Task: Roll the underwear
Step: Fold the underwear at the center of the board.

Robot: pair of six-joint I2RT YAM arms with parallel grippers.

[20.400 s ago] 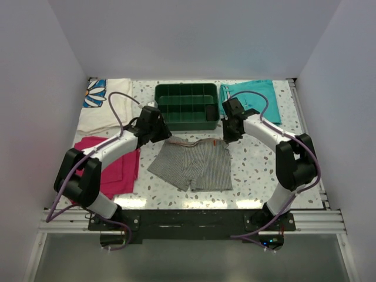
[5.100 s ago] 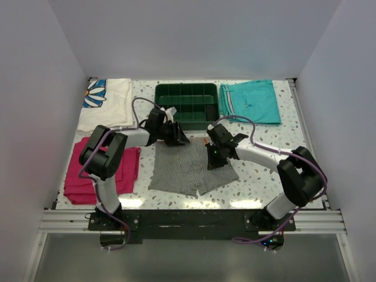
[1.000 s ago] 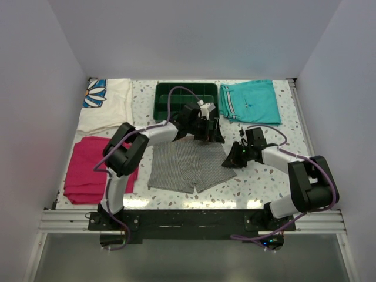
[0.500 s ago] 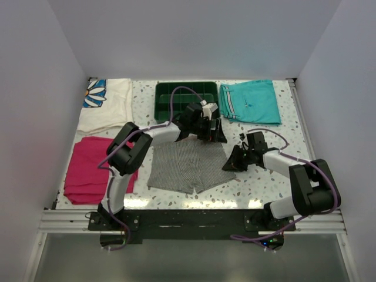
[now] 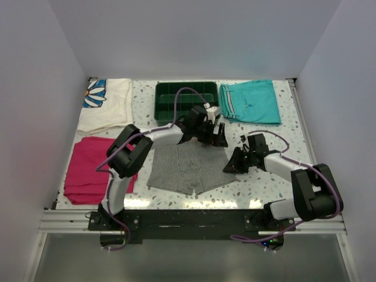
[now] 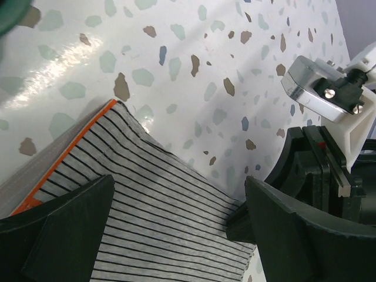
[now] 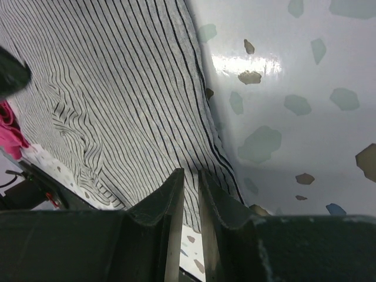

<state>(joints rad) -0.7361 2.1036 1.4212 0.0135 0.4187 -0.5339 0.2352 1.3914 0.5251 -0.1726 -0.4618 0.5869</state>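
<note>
The underwear (image 5: pixel 185 167), grey-and-white striped with an orange trim, lies flat in the middle of the table. My left gripper (image 5: pixel 216 134) hovers open over its far right corner. In the left wrist view its fingers (image 6: pixel 179 194) straddle the striped cloth (image 6: pixel 147 229) without touching it. My right gripper (image 5: pixel 231 166) is low at the garment's right edge. In the right wrist view its fingers (image 7: pixel 191 176) are slightly apart, just over the striped cloth (image 7: pixel 117 88).
A green tray (image 5: pixel 187 117) stands just behind the left gripper. Teal shorts (image 5: pixel 249 100) lie at the back right, a magenta cloth (image 5: pixel 94 167) at the left, and a white flowered cloth (image 5: pixel 108 103) at the back left. The two grippers are close together.
My left gripper has moved well to the right and opened wider. My right gripper has shifted slightly towards the near edge, now slightly open at the cloth's right edge.
</note>
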